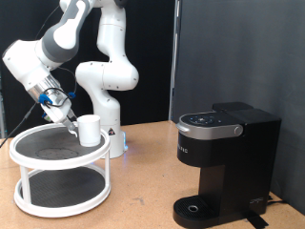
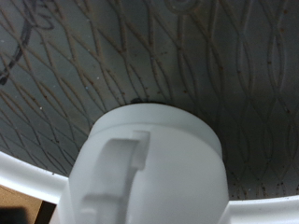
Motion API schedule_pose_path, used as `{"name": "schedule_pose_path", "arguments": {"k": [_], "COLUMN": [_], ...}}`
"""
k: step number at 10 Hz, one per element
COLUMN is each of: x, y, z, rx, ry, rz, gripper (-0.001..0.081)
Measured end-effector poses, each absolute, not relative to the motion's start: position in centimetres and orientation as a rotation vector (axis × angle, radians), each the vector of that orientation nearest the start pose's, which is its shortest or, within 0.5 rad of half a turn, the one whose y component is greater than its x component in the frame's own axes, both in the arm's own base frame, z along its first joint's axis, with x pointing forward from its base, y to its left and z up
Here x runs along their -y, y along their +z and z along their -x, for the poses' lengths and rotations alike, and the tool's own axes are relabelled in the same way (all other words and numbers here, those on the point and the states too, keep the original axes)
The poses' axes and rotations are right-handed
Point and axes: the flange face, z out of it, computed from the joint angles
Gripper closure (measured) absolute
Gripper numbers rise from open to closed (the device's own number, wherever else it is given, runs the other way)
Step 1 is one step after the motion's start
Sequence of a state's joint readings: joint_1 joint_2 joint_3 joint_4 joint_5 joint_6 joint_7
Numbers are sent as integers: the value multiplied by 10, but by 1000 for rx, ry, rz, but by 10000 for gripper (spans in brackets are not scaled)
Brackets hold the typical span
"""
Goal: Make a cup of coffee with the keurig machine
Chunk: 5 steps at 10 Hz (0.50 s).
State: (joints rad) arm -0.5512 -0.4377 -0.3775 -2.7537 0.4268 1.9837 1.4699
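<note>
The cup (image 1: 90, 130) is seen standing upright on the upper tier of the white two-tier stand (image 1: 38, 196), close to that tier's rim on the side facing the keurig machine (image 1: 227, 162). The stand occupies the worktop (image 1: 143, 181) towards the exterior view's left edge, while the machine is placed well apart, near the right edge, with its lid down and its round drip base bare.

The pincer (image 1: 65, 114) is held just beside the cup, on the cup's side away from the machine, and slightly above the mesh of the tier. From the pincer, the cup lies towards the exterior view's right, so a short sideways reach is all that separates the two. The cup's long axis is vertical, and the arm comes down at it on a slant from the upper left.

In the wrist view the cup (image 2: 149, 168) fills the picture's centre with its handle turned to the camera, and the patterned mesh is seen behind it. No fingers are shown there, and whether the pincer is spread or closed cannot be told. Nothing is seen gripped.
</note>
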Motion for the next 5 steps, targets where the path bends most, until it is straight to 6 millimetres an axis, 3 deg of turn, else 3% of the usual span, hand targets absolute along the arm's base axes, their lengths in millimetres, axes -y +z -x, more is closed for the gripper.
{"name": "schedule_pose_path", "arguments": {"k": [1,2,3,4,5], "x": [240,240,240,240,240], "y": [323,322,321,320,320], "z": [-228,-228,-228,-228,-228], "rx": [-2573,-2574,-2576,-2577,-2579], "ry": [691,687,683,678,675], "rz": [733,732,731,730,729], "gripper": [179,179,387,538,538]}}
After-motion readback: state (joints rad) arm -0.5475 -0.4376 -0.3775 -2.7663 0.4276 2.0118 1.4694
